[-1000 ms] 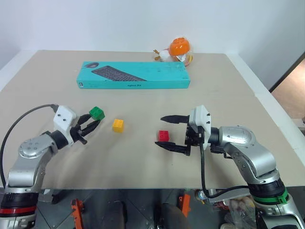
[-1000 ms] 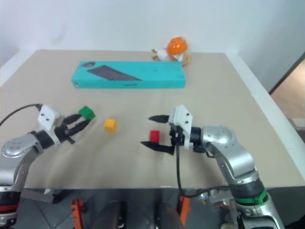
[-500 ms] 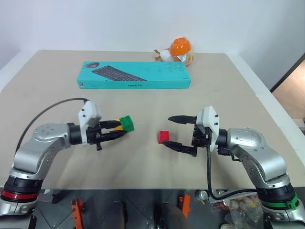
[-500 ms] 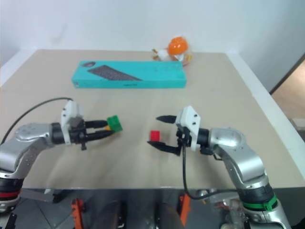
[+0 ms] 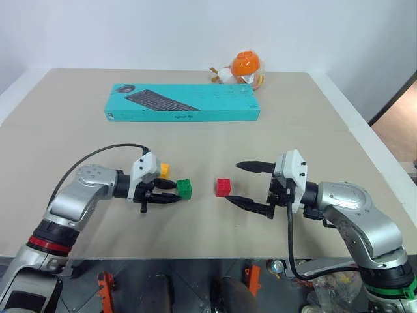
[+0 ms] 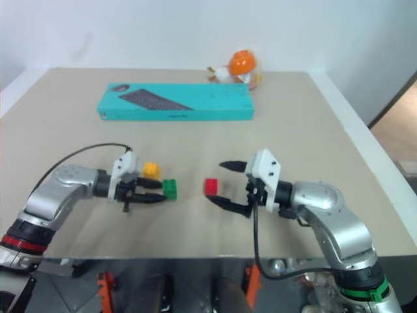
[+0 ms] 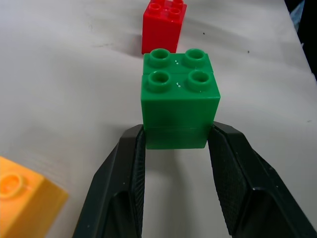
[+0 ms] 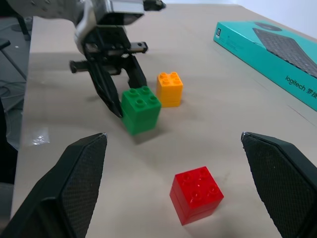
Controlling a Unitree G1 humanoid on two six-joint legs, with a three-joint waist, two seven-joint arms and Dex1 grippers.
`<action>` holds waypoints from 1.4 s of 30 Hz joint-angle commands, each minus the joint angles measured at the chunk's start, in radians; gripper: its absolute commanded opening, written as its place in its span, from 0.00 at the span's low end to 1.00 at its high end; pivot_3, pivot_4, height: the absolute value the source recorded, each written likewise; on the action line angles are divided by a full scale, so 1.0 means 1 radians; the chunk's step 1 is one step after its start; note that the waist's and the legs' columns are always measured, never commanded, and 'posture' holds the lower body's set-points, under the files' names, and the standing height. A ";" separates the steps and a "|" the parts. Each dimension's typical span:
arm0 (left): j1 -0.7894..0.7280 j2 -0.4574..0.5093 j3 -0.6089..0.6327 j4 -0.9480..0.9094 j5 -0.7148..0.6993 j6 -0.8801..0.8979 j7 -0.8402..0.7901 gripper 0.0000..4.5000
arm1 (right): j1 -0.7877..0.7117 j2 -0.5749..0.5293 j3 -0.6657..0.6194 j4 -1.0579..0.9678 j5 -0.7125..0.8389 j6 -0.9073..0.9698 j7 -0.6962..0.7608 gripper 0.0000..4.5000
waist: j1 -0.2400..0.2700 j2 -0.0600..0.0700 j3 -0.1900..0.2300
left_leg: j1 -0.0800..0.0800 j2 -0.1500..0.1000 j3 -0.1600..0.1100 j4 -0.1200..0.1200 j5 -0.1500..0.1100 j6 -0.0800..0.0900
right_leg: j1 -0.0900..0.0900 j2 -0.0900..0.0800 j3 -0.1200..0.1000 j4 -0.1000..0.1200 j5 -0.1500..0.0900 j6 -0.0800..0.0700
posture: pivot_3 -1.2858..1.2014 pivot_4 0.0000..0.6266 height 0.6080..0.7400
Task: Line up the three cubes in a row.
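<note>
While the left gripper (image 5: pixel 171 195) is clenched on the green cube (image 5: pixel 185 189), we see that cube pinched by its lower half between the two black fingers (image 7: pixel 128 188), studs upward, low over the table (image 5: pixel 78 137); whether its base touches the surface we cannot tell; the yellow cube (image 5: pixel 164 171) sits on the table just beside the left gripper, on its far side, close to the white wrist block and apart from the green one; the red cube (image 5: pixel 223 187) rests on the table between the two grippers, near the green cube with a bare gap between them; in the left wrist view the red cube (image 7: pixel 164 24) lies straight beyond the green one, along the line of the fingers; the right gripper (image 5: pixel 251 185) has its jaws spread wide and grasps nothing, one finger raised on the far side and one low on the near side, both tips pointing toward the red cube, which lies just beyond them and touches neither; at the back of the table we see the long teal keyboard box (image 5: pixel 182 102) and, behind its right end, the round orange and white toy (image 5: pixel 242 68).
</note>
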 commanded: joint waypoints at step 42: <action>-0.055 -0.102 -0.022 0.169 0.213 -0.252 -0.027 0.53 | -0.017 -0.002 0.034 0.017 -0.027 -0.052 0.050 1.00 | 0.000 0.000 0.000 | 0.000 0.000 0.000 0.002 0.000 0.000 | 0.001 0.000 0.000 0.001 0.001 0.001 | 0.52 0.24 1.00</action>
